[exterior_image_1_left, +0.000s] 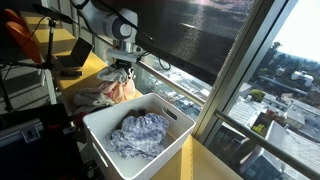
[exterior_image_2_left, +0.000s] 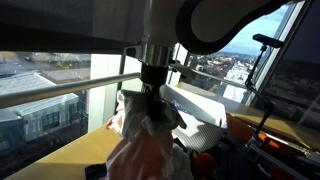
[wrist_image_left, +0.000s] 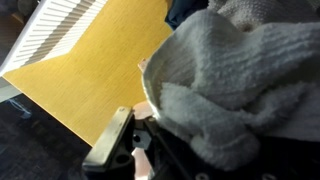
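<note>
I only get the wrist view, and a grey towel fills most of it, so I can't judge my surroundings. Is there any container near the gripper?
Observer: Yes. In an exterior view, a white basket stands on the table right beside the pile of clothes.
Operator: Is anything in it?
Observer: A blue-and-white patterned cloth lies crumpled inside.
Operator: How much do I have in the jaws? I see mostly the grey towel.
Observer: The gripper is shut on the grey towel, which hangs bunched beneath it.
</note>
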